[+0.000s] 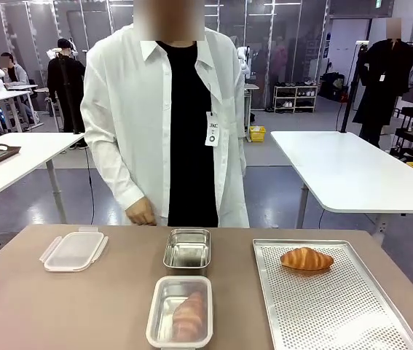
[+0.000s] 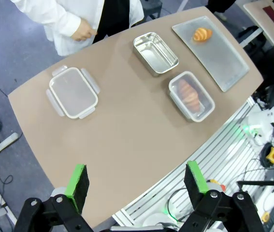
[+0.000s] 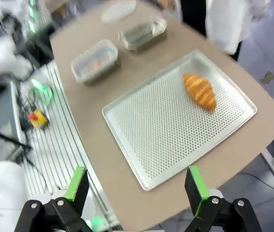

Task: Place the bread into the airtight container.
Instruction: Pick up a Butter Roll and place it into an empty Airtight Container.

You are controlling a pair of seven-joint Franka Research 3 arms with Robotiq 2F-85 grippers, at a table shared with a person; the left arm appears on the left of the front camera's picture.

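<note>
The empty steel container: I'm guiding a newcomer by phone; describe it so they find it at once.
On the brown table, look between the perforated tray and the loose plastic lid. The empty steel container stands there at the far side; the container nearer the robot holds a croissant, this one nothing.

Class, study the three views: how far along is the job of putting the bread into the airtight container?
Done: the first croissant sits inside the near container, apparently lidded. In hand: nothing; the left tool and right tool are both open above the table. Left: the second croissant on the tray goes into the empty open container; a loose lid lies apart.
</note>
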